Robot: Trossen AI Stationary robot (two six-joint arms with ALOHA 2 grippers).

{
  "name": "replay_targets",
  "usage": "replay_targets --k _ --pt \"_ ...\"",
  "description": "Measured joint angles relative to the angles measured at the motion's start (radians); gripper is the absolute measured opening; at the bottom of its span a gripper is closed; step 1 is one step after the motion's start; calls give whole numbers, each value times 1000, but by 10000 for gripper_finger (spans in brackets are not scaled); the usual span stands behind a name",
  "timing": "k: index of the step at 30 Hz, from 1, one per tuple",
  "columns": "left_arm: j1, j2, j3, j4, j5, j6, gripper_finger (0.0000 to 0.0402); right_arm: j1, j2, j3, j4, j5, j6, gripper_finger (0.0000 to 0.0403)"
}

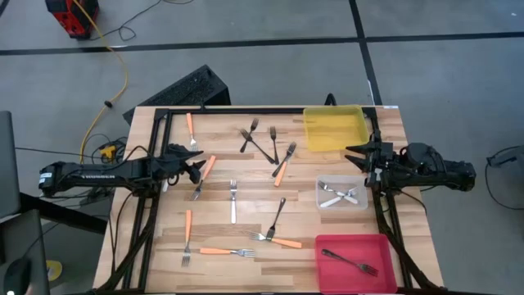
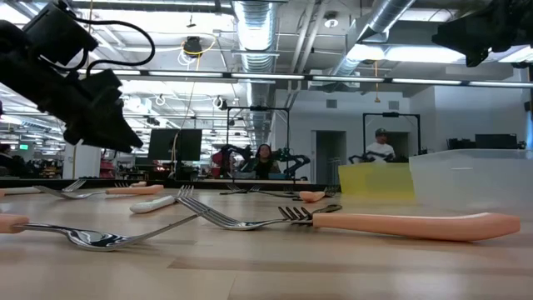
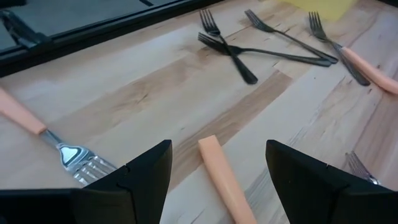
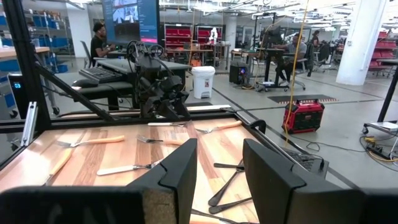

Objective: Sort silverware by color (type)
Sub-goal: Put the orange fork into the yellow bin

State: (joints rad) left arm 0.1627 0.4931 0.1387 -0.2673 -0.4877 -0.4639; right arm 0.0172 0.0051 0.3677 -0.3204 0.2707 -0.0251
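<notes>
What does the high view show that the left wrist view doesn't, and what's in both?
Only the high view shows the clear bin with pale forks, the red bin with one dark fork, and the right gripper waiting by the yellow bin. Only the left wrist view shows the left gripper open, its fingers either side of an orange handle. Both show the crossed dark forks on the table.

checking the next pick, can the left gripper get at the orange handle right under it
Probably yes: the left gripper is open, the orange-handled fork lies between its fingers, nothing covers it.
</notes>
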Motion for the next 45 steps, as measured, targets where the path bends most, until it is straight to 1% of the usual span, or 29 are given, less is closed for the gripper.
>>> replay_targets --k 10,17,23,29,34,39,45 --pt "0 0 0 -13 -52 -10 243 0 0 0 0 0 0 155" --pt "0 13 5 -37 -60 -20 243 0 0 0 0 0 0 155" --pt "0 93 58 -60 -63 -28 243 0 0 0 -1 0 -1 155" --pt "0 220 110 -64 -59 -62 243 0 0 0 -1 0 0 155" --pt "-1 333 124 -62 -54 -72 243 0 0 0 -1 0 0 155" --pt "-30 396 124 -18 -52 -60 243 0 0 0 -2 0 0 155" --pt "-73 423 124 2 -129 -67 243 0 0 0 -6 0 0 155"
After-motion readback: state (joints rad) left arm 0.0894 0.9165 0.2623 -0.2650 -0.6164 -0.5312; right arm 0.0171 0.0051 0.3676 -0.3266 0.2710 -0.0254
